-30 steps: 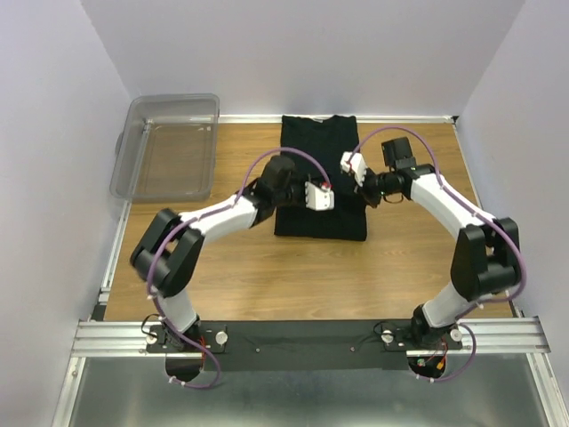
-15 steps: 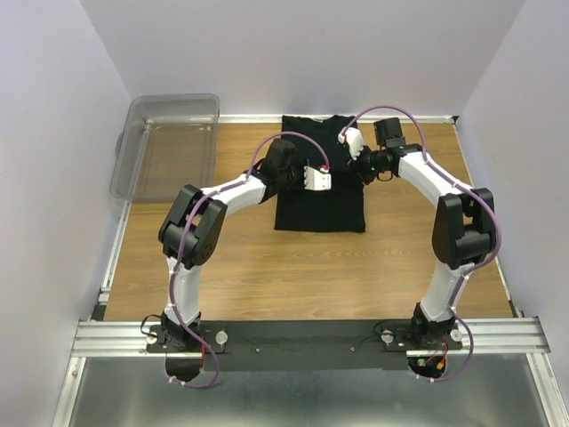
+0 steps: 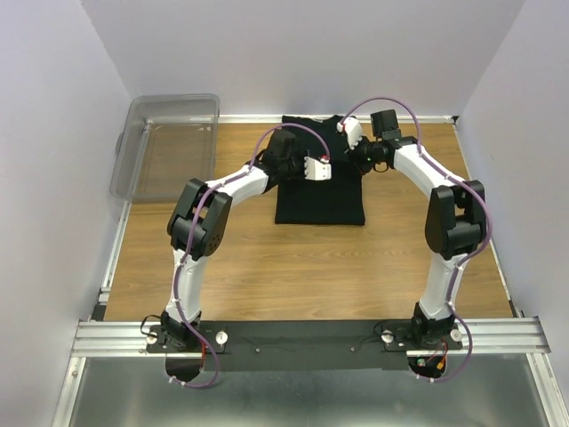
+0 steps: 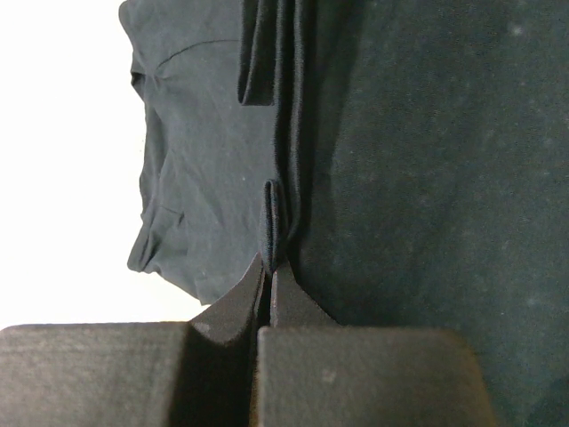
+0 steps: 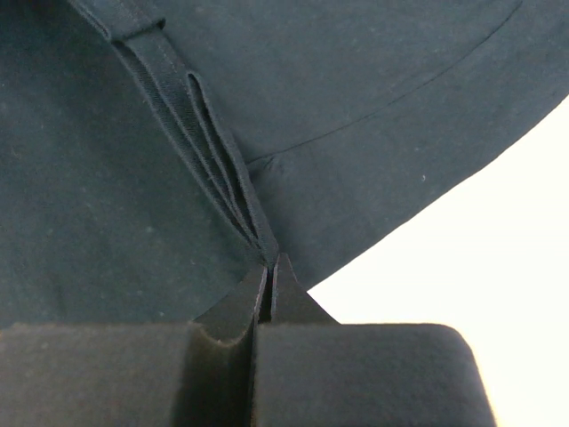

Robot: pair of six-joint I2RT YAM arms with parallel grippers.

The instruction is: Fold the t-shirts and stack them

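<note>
A black t-shirt (image 3: 320, 191) lies partly folded at the back middle of the wooden table. My left gripper (image 3: 322, 165) is shut on a bunched edge of the t-shirt (image 4: 277, 222) near its left side. My right gripper (image 3: 348, 138) is shut on layered edges of the same t-shirt (image 5: 227, 191) near its far right side. Both hold the cloth a little above the table. The shirt's far part shows between and beyond the grippers. I cannot see a neck tag.
A clear plastic bin (image 3: 169, 147) stands at the back left, reaching over the table's left edge. Purple-white walls close in the table on the left, back and right. Bare wooden table (image 3: 311, 276) lies in front of the shirt.
Both grippers have moved toward the back of the table with the cloth in them. The shirt's front edge has drawn back and its footprint is shorter.
</note>
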